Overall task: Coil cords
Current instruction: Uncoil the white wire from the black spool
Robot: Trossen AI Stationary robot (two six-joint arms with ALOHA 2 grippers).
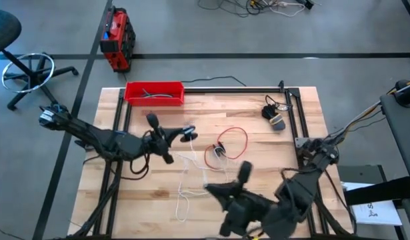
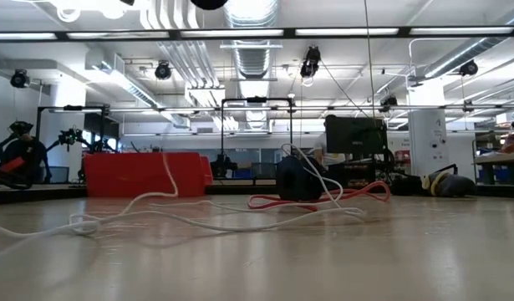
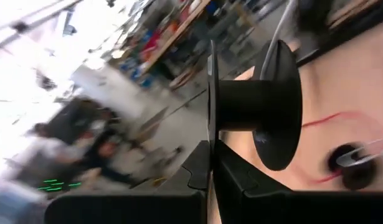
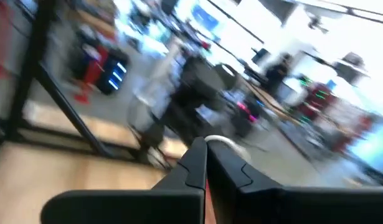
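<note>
My left gripper [image 1: 183, 136] is over the table's middle, shut on a black spool [image 3: 253, 106] from which the white cord [image 3: 270, 46] leads away. The white cord [image 1: 183, 180] trails in slack bends toward the near edge and also shows in the low view [image 2: 156, 207]. My right gripper [image 1: 207, 189] is near the front edge, shut on a bend of the white cord [image 4: 220, 142]. The red cord [image 1: 233, 141] lies on the table in a loose loop with a black disc [image 1: 220, 151] at its near-left side. My left gripper pinches the rim of the spool's thin flange [image 3: 210, 134] between its two fingers. The spool stands out beyond the fingertips with its hub level, clear of the table. My right gripper pinches a small bend of the white cord [image 4: 223, 143] at its fingertips; the cord arches just past them.
A red tray [image 1: 155, 92] with dark cables stands at the far left of the table. A black piece with cables [image 1: 275, 119] lies at the far right. A black frame rail [image 1: 295, 113] runs along the table's edges. A red case [image 1: 117, 40] sits on the floor beyond.
</note>
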